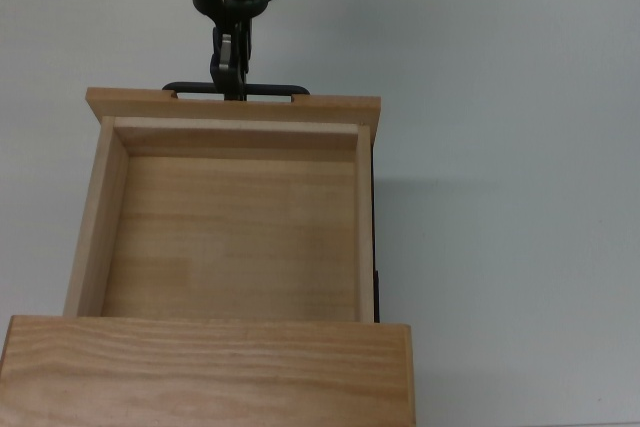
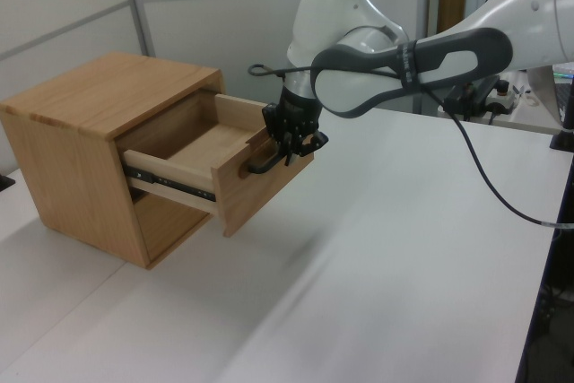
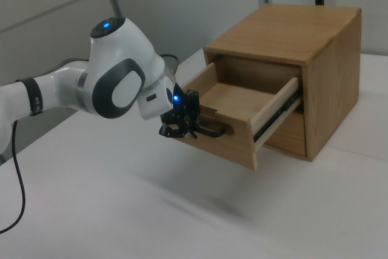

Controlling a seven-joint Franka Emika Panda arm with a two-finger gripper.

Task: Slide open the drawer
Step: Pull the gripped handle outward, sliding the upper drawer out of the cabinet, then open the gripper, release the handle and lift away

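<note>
Top, left and right views. Your gripper (image 1: 230,82) sits at the middle of the black bar handle (image 1: 270,89), its two fingers closed on the bar; in the top view they appear as a narrow dark pair pressed against the handle just beyond the front panel. The same grip shows in the left view, where the gripper (image 2: 291,136) meets the handle (image 2: 262,165) in front of the panel, and in the right view, where the gripper (image 3: 180,124) holds the handle (image 3: 212,130).

The drawer (image 1: 230,217) stands pulled well out of the wooden cabinet (image 1: 205,372). In the top view you see its bare light-wood floor framed by four walls, with the wider front panel toward the top of the top view and the rear end running under the cabinet top. The left view shows the drawer (image 2: 224,168) hanging forward on a dark side rail (image 2: 175,186), above the white table (image 2: 386,266). In the right view the drawer (image 3: 242,113) projects from the upper opening of the cabinet (image 3: 315,65) toward the right view's left, with the arm (image 3: 115,86) beside it.
</note>
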